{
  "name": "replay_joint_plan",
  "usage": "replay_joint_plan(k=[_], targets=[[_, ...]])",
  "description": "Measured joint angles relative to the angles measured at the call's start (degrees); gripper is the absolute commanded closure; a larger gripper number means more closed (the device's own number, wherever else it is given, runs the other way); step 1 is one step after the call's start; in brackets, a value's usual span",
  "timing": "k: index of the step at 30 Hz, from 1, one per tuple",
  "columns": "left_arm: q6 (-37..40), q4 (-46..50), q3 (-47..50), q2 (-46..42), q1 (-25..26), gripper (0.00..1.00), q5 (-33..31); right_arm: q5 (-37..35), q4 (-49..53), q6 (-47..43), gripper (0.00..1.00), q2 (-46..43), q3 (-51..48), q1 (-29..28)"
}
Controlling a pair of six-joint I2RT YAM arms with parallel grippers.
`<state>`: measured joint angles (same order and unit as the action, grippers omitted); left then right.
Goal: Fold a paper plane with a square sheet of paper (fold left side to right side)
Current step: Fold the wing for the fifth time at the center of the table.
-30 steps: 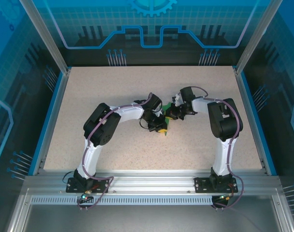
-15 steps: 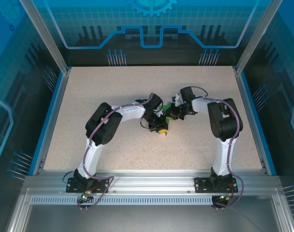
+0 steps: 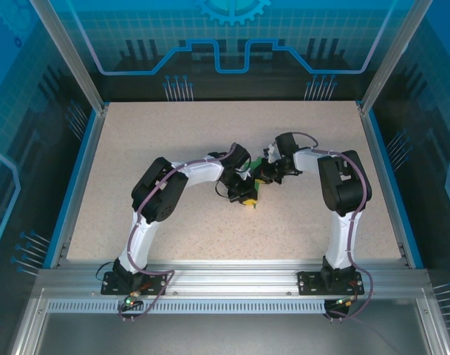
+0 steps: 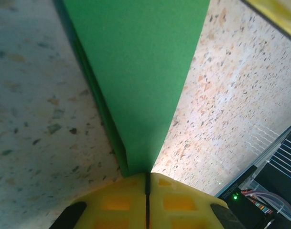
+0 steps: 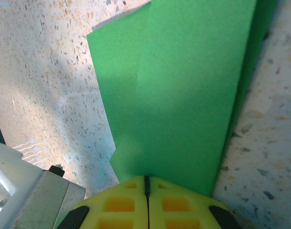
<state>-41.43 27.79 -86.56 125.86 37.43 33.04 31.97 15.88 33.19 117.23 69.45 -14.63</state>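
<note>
The main risk is a tear or a skewed crease. The square sheet of paper [image 4: 140,71], already folded to a narrow green wedge, sits near the middle of the counter [image 3: 321,126] and is pinched at both ends. The left fingers [image 4: 121,200] are pressed together on its pointed tip at the 7 o'clock end, and the right fingers [image 5: 174,205] are closed tight on the edge of its wider end toward 1 o'clock. If the two arms draw apart or twist out of step, such thin paper could rip at the tip, where very little of it is caught. It could also slide out of one grip and spring open, and a pull off the fold line would probably leave the layers misaligned. From above, the wrists cover nearly all of the sheet, leaving small green slivers between them, so its outline cannot be read there. The left wrist view cuts off the wide end at 12 o'clock. How deep the paper reaches between either pair of fingers is hidden, the number of layers is hard to count, and I cannot tell whether the wedge rests on the counter or hangs just above it
</note>
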Motion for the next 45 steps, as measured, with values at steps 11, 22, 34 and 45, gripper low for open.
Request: replay_joint_plan(k=[11, 22, 34, 45], targets=[[0.5, 1.0, -0.2, 0.0, 0.3, 0.92, 0.0, 0.0, 0.2, 0.0, 0.94, 0.0, 0.0, 0.0], [1.0, 2.0, -0.2, 0.0, 0.4, 0.92, -0.1, 0.0, 0.3, -0.2, 0.94, 0.0, 0.0, 0.0], [1.0, 2.0, 3.5, -3.8, 1.4, 0.92, -0.7, 0.0, 0.3, -0.2, 0.94, 0.0, 0.0, 0.0], [0.8, -2.5, 7.2, -12.8, -2.6, 0.9, -0.9, 0.0, 0.3, -0.2, 0.94, 0.0, 0.0, 0.0]])
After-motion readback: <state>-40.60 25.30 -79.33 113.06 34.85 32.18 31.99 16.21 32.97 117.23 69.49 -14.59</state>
